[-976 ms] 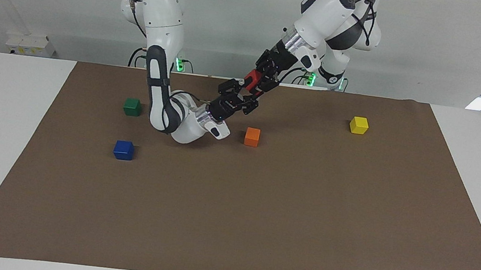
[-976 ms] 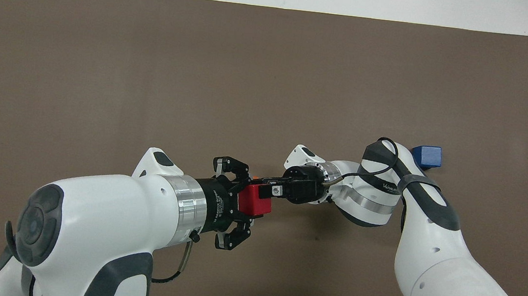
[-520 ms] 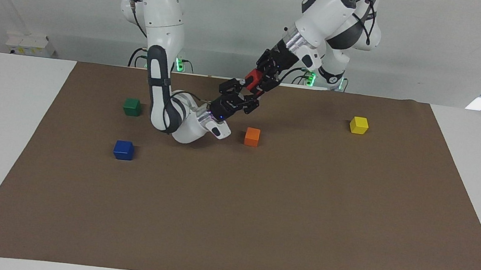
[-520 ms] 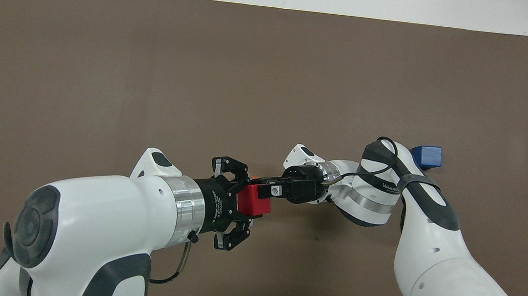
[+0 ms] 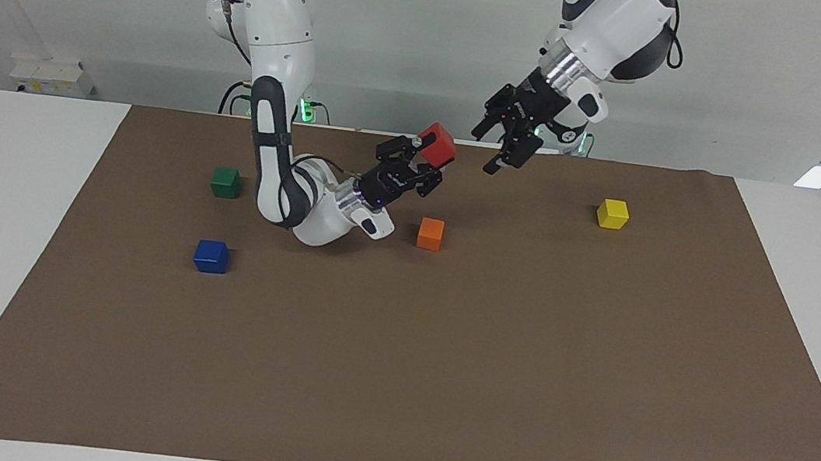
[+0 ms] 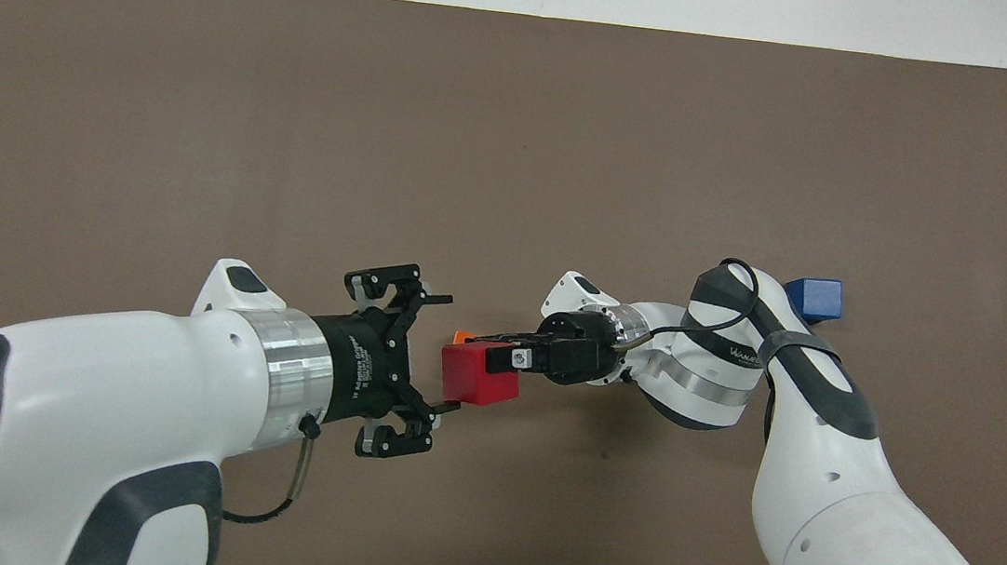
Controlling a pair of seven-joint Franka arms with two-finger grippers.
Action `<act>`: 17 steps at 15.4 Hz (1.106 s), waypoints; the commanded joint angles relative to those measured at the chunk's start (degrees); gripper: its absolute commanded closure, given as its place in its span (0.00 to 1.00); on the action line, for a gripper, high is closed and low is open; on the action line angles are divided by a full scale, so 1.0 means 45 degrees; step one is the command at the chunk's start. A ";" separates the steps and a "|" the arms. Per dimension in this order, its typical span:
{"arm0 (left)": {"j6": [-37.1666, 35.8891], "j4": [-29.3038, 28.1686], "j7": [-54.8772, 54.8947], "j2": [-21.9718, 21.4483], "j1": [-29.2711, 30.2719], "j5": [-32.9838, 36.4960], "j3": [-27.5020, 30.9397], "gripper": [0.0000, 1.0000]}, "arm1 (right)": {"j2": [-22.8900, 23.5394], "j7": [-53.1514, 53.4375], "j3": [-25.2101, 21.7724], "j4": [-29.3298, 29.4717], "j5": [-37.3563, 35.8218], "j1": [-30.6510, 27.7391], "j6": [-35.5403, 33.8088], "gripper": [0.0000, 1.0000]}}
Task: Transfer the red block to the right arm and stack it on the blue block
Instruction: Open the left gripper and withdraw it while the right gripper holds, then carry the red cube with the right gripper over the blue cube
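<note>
The red block is held up in the air by my right gripper, which is shut on it over the mat beside the orange block. In the overhead view the red block sits at the tip of the right gripper. My left gripper is open and empty, raised clear of the red block toward the left arm's end; it shows open in the overhead view too. The blue block rests on the mat toward the right arm's end and also shows in the overhead view.
An orange block lies on the brown mat under the handover spot. A dark green block lies nearer to the robots than the blue block. A yellow block lies toward the left arm's end.
My left gripper has opened, let go of the red block and drawn back and up toward its base. The red block stays in the right gripper, which has barely moved.
</note>
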 commanded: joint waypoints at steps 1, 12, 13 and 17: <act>-0.0667 0.0049 0.2124 -0.0086 0.1480 -0.0066 -0.0074 0.00 | -0.0073 -0.0203 -0.0006 0.0064 0.0135 0.0043 0.0086 1.00; -0.2812 0.3033 1.1580 0.2939 0.4140 0.4678 -0.0074 0.00 | -0.2355 0.3328 -0.0103 0.0006 -0.1012 -0.1302 0.2992 1.00; -0.3164 0.3444 1.1934 0.3135 0.4393 0.5067 -0.0074 0.00 | -0.2629 0.3797 -0.0103 0.0025 -0.1442 -0.1614 0.3325 1.00; -0.4882 0.4538 1.5697 0.3507 0.4630 0.7348 -0.0054 0.00 | -0.3644 0.5399 -0.0142 0.0278 -0.3648 -0.2708 0.4478 1.00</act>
